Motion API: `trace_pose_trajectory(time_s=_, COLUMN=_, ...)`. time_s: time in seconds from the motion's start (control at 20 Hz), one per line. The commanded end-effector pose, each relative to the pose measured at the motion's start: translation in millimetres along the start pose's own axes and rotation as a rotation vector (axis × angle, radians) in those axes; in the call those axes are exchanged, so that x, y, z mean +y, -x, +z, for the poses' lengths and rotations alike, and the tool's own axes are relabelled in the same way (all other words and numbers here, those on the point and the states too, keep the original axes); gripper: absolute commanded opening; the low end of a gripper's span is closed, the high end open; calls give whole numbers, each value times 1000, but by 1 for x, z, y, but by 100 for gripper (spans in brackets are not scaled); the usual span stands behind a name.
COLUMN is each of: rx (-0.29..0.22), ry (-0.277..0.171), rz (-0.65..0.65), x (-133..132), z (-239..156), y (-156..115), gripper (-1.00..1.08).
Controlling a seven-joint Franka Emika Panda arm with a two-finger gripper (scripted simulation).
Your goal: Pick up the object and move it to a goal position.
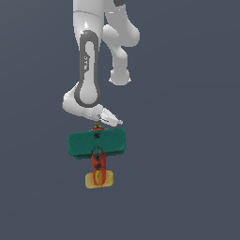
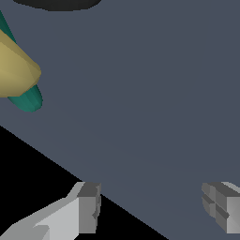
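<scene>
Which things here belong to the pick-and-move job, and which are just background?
Job:
- toy airplane, teal wing, red body, yellow tail
- gripper, jaws apart, nothing between them

Just there:
- grey floor; no other loose items visible

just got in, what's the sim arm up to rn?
A single Panda arm is going for the toy airplane, which lies flat on the grey floor: teal wing, red-orange body, yellow tail. The pincer is open, with nothing between its fingers; in the wrist view the plane sits off to one side, not in the gap. In the exterior view the hand is at the plane's nose end. No grasp yet, and no goal marker is visible.
</scene>
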State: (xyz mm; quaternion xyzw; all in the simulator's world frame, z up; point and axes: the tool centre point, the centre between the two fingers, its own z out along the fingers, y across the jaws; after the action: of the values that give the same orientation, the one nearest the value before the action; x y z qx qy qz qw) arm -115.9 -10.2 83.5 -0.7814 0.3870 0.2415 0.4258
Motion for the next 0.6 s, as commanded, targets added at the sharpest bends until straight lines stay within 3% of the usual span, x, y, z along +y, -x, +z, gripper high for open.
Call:
trace_pose_trajectory(time_s=0.0, rx=3, ry=-18, rz=8, x=1, z=0, y=-3, gripper=68)
trace_pose_trajectory(time_s=0.55, rx=11, ry=-56, rz=22, x=2, z=-1, y=-9, gripper=68)
